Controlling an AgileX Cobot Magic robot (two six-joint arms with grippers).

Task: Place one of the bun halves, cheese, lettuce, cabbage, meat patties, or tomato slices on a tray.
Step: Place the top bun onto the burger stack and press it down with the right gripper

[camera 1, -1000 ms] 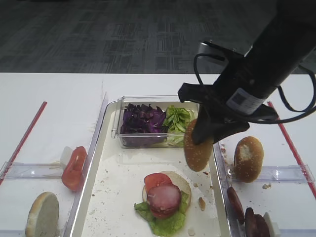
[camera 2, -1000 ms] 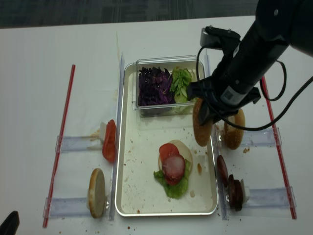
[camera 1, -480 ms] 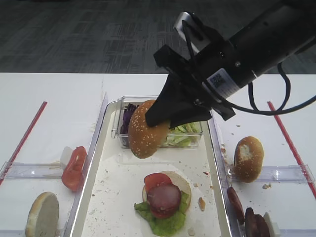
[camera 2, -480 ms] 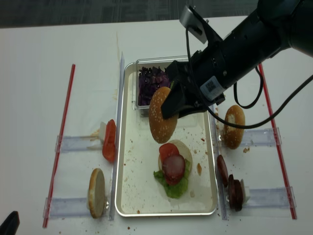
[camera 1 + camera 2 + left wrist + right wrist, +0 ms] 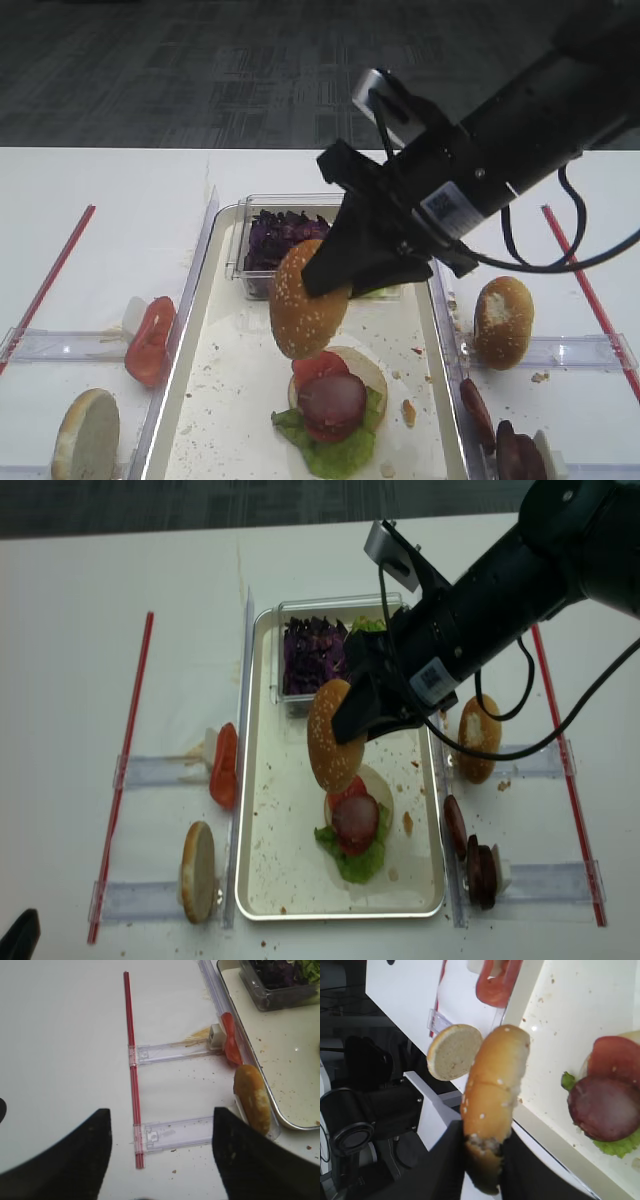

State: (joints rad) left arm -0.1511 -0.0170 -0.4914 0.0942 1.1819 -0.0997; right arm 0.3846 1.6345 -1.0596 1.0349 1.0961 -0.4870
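right jaws clamped on one sesame bun top; left jaws unseen | tray: one patty

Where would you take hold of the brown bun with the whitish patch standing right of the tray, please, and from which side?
Grip the brown bun with the whitish patch across its two broad faces near the upper edge, coming from above. It stands on edge in the clear plastic holder, so the top is exposed while the holder and the long off-white tray's rim crowd its base.
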